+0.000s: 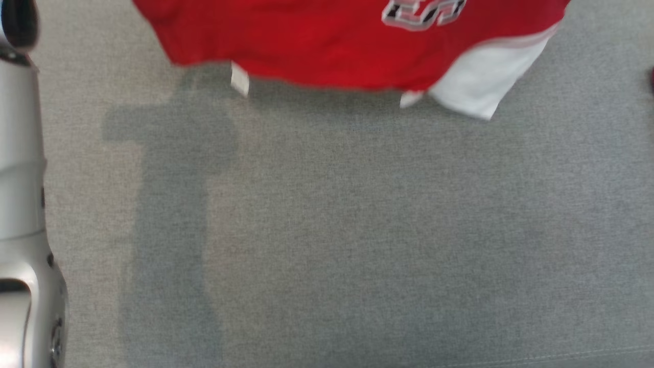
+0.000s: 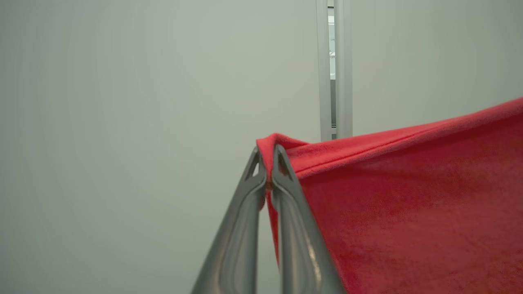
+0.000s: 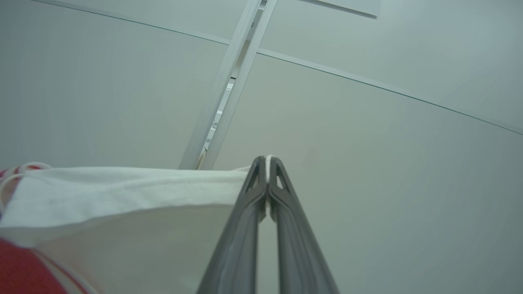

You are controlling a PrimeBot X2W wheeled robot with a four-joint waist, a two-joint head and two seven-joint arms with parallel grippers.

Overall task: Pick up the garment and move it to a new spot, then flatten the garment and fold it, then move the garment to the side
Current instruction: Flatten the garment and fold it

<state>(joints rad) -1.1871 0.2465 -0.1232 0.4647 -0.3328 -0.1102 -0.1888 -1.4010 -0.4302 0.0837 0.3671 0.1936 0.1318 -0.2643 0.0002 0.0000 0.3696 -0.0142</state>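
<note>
The garment [image 1: 332, 46] is a red shirt with white side panels and a printed number. In the head view it hangs above the grey fabric surface [image 1: 357, 230] along the top edge, its lower hem free. My left gripper [image 2: 267, 159] is shut on a red edge of the garment [image 2: 408, 196], which stretches away to the right in the left wrist view. In the right wrist view my right gripper [image 3: 267, 163] is shut on a white edge of the garment [image 3: 122, 192], which runs off to the left. Both grippers point up at pale wall panels.
My pale left forearm [image 1: 23, 204] stands along the left edge of the head view. A shadow of the arm lies on the grey surface at the left. A small dark red thing [image 1: 652, 79] shows at the right edge. A metal frame strip [image 2: 335, 69] divides the wall panels.
</note>
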